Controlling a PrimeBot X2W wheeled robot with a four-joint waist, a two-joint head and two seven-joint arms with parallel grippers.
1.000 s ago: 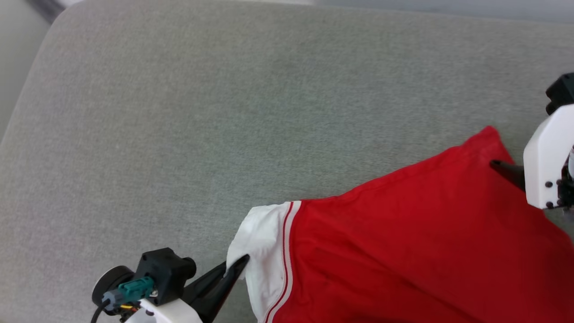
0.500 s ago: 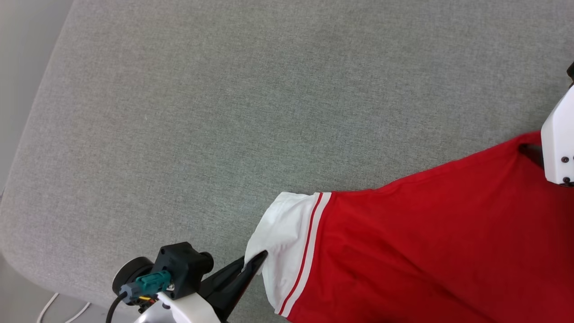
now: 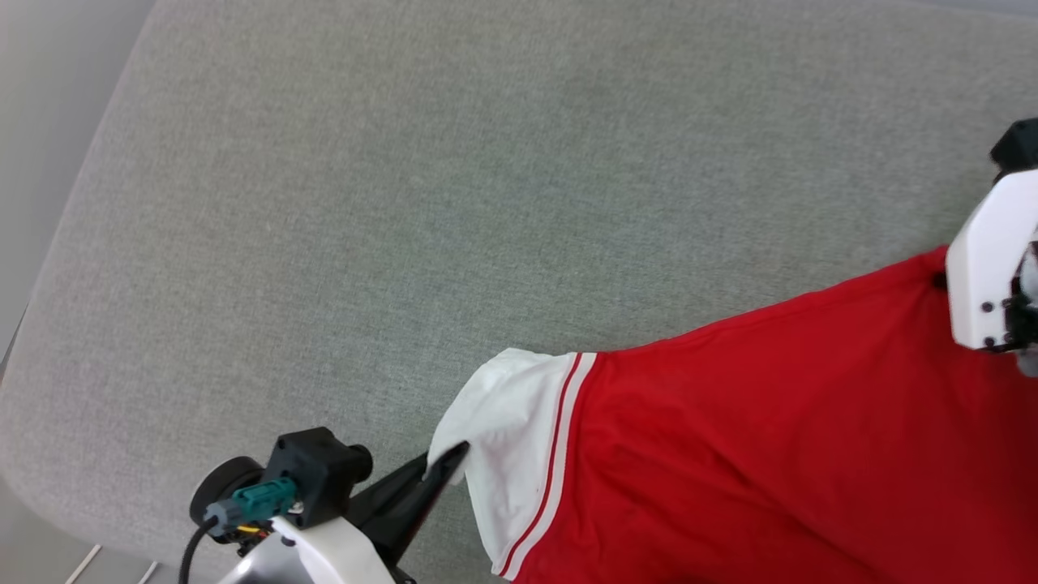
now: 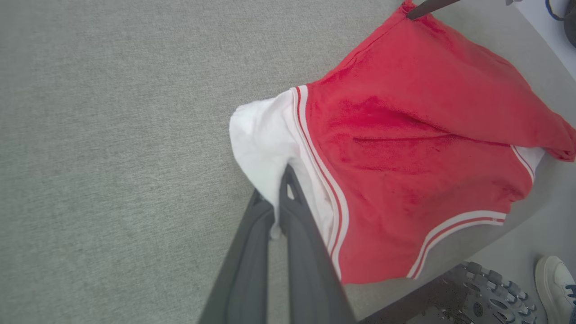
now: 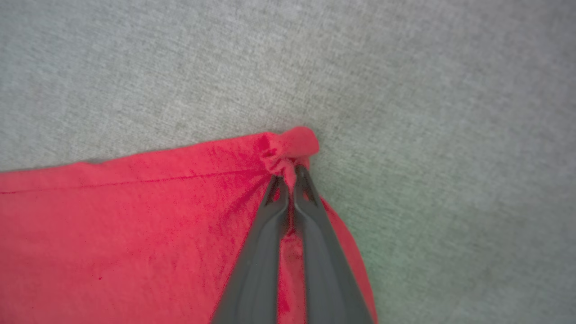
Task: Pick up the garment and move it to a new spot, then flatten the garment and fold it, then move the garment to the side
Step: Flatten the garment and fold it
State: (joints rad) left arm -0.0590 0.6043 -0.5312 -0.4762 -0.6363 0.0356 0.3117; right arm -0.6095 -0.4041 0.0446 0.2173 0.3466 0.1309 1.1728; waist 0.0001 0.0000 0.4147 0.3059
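The garment [image 3: 770, 422] lies at the lower right of the head view on the grey cushion [image 3: 365, 203]. The left gripper [image 3: 452, 461] has its jaws closed on the white sleeve [image 3: 511, 422] edge; the right gripper [image 5: 290, 177] has its jaws pinched on the bunched red corner [image 5: 288, 150]

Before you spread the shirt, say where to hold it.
Grip the white sleeve at its edge from the left and the far red corner from the right: they lie at opposite ends, so pulling apart should flatten the shirt. The left gripper and right gripper pinch exactly there.
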